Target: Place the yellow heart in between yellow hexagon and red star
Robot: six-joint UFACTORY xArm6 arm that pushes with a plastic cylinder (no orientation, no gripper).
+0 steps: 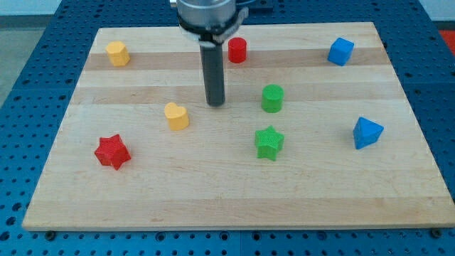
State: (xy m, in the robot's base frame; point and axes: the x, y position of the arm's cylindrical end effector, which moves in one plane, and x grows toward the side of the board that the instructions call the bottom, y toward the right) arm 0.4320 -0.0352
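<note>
Tip positioned beside the heart, no contact.

Our tip (215, 104) stands mid-board, just off the heart (177, 116) on its right-edge side; we carry no jaws, only a rod. The hexagon (117, 53) sits near the top-left corner, the star (112, 151) toward the bottom-left. Risk: an off-centre push may spin the heart aside or drive it into the star.

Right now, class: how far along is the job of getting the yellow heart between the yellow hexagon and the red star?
Done: nothing yet shows as finished. The yellow heart sits to the view's right of the line from the yellow hexagon to the red star. In hand: my tip stands right of the heart, not touching. Left: push the heart toward the view's left into that gap.
</note>
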